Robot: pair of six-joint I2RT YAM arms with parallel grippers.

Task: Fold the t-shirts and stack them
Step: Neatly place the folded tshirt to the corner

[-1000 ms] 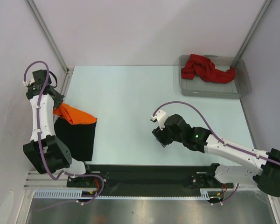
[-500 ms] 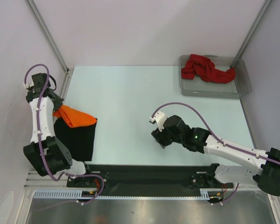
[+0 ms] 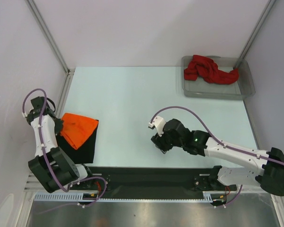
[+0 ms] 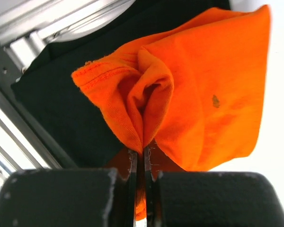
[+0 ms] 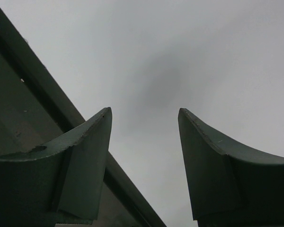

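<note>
The left gripper (image 4: 141, 152) is clamped on a fold of the orange shirt (image 3: 78, 128), which lies partly over the black shirt (image 3: 86, 147) near the table's (image 3: 128, 94) left edge. The right gripper (image 5: 143, 116) hangs open mid-table. The red shirt (image 3: 209, 70) lies crumpled in the tray (image 3: 248, 91).

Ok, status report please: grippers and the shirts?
Left gripper shut on orange shirt, over black shirt. Right gripper open, empty. Red shirt in tray. Nothing in the way.
</note>
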